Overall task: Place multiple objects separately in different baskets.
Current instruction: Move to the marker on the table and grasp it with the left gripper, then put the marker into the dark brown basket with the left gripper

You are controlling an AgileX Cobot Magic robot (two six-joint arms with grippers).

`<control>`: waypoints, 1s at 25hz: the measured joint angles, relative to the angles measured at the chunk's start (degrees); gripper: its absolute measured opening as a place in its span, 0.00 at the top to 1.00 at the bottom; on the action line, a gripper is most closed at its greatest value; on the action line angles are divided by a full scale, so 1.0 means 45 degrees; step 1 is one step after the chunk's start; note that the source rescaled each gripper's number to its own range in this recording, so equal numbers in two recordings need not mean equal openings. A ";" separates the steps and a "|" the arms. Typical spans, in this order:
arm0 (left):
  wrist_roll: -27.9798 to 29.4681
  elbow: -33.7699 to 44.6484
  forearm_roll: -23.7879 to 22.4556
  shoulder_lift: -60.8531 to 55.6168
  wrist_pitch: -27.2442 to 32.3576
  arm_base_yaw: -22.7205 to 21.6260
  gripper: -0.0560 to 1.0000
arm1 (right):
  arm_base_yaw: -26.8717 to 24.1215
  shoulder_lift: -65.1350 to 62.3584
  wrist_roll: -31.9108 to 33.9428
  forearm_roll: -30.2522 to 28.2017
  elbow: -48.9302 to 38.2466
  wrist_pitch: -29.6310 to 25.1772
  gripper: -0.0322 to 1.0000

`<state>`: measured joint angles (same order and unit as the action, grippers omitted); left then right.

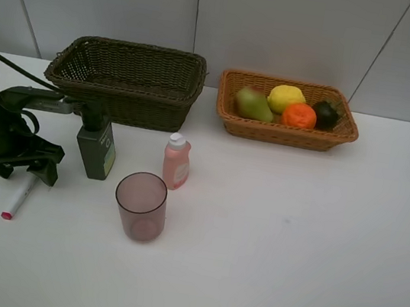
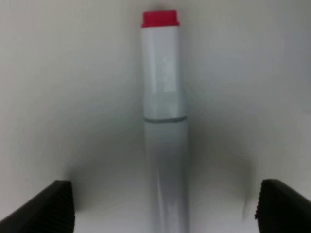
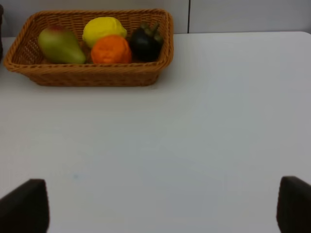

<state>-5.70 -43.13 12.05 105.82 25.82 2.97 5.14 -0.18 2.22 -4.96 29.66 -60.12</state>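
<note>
step in hand: grasp the marker (image 2: 163, 97) with the left gripper (image 2: 165, 206), by my read, then carry it to the dark basket (image 1: 135, 104).
marker: white with a red tip, lies flat near the left edge of the desk (image 1: 291, 251), toward the front of the dark basket and well apart from it.
left gripper: released, low over the marker; its two jaws stand wide on either side of the barrel, neither touching it.
right gripper (image 3: 159, 208): released, holds nothing, over bare desk on the right side.
light basket (image 1: 285, 135): at the back edge, right of middle; holds the pear (image 1: 252, 104), lemon (image 1: 285, 97), orange (image 1: 299, 116) and mangosteen (image 1: 327, 114).
dark basket: at the back edge, left of middle; nothing shows inside it.
left out on the desk: green bottle (image 1: 96, 149) upright just in front of the dark basket, pink bottle (image 1: 176, 162) upright to its right, pink cup (image 1: 140, 206) upright nearer the front edge.
progress: fruit looks sorted, four non-fruit things not yet in a basket.
how to do it well: keep the barrel centred between the jaws, go down until the tips are almost on the desk, close squarely across the barrel near its middle so it does not roll or pivot.
risk: a round, thin barrel may squirt out of an off-centre pinch; the green bottle stands near the arm, so lift straight up before swinging to the basket.
</note>
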 joint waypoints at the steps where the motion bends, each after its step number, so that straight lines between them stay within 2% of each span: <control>1: 0.0027 0.0000 0.0000 0.0000 0.0028 0.0000 0.15 | 0.0000 0.0000 0.0000 0.0000 0.0000 0.0000 0.00; 3: 0.0042 0.0000 0.0000 0.0000 0.0146 0.0000 0.39 | 0.0000 0.0000 0.0000 0.0000 0.0000 0.0000 0.00; 5: 0.0091 0.0000 0.0010 0.0000 0.0275 0.0000 0.70 | 0.0000 0.0000 0.0000 0.0000 0.0000 0.0000 0.00; 6: 0.0121 0.0000 0.0010 0.0000 0.0326 0.0000 0.77 | 0.0000 0.0000 0.0000 0.0000 0.0000 0.0000 0.00; 13: 0.0176 0.0000 0.0015 0.0000 0.0611 0.0000 0.75 | 0.0000 0.0000 0.0000 0.0000 0.0000 0.0000 0.00; 17: 0.0176 -0.0298 0.0041 -0.0325 0.1635 0.0000 0.75 | 0.0000 0.0000 0.0000 0.0000 0.0000 0.0000 0.00; 25: 0.0231 -0.2741 0.0041 -0.3264 0.3115 0.0000 0.75 | 0.0000 0.0000 0.0000 0.0000 0.0000 0.0011 0.00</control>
<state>-4.66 -55.47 12.24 91.13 39.84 2.97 5.14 -0.18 2.22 -4.96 29.66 -60.07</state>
